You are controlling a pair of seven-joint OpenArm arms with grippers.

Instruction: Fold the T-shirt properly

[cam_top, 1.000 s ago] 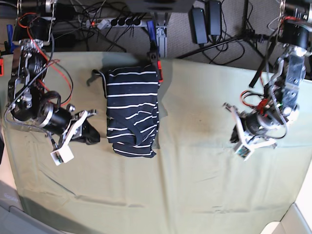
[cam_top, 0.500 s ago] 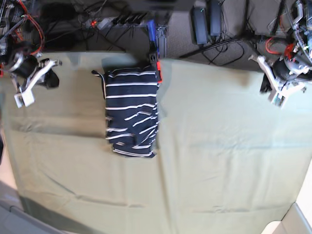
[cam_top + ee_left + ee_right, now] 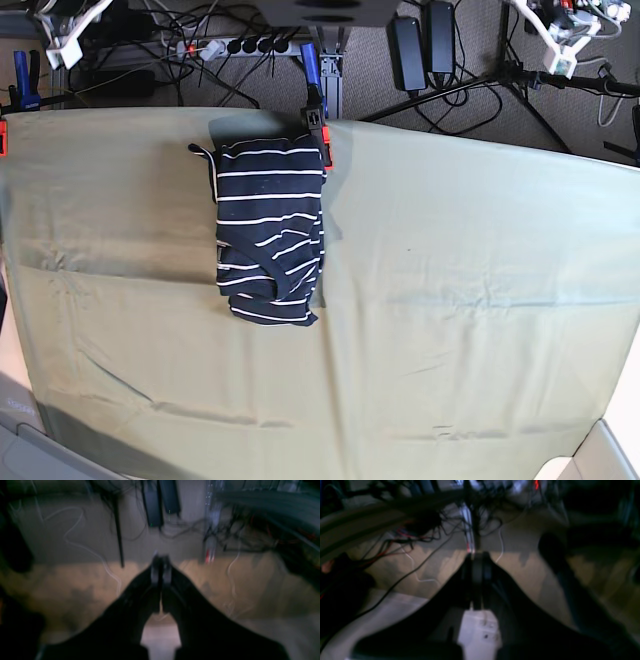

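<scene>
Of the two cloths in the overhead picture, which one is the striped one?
The folded T-shirt: dark navy with thin white stripes, lying near the table's far edge. The other, the pale green cloth, is plain and spread flat beneath it.

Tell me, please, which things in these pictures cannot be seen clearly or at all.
- T-shirt, base view: folded into a narrow stack, so its under layers and sleeves are hidden by the top layer.
- Left claw, left wrist view: shut, but motion blur smears the cables and floor behind it.
- Right claw, right wrist view: shut; the background is blurred and dark.
- Both arms, base view: almost wholly cut off by the top edge.
</scene>
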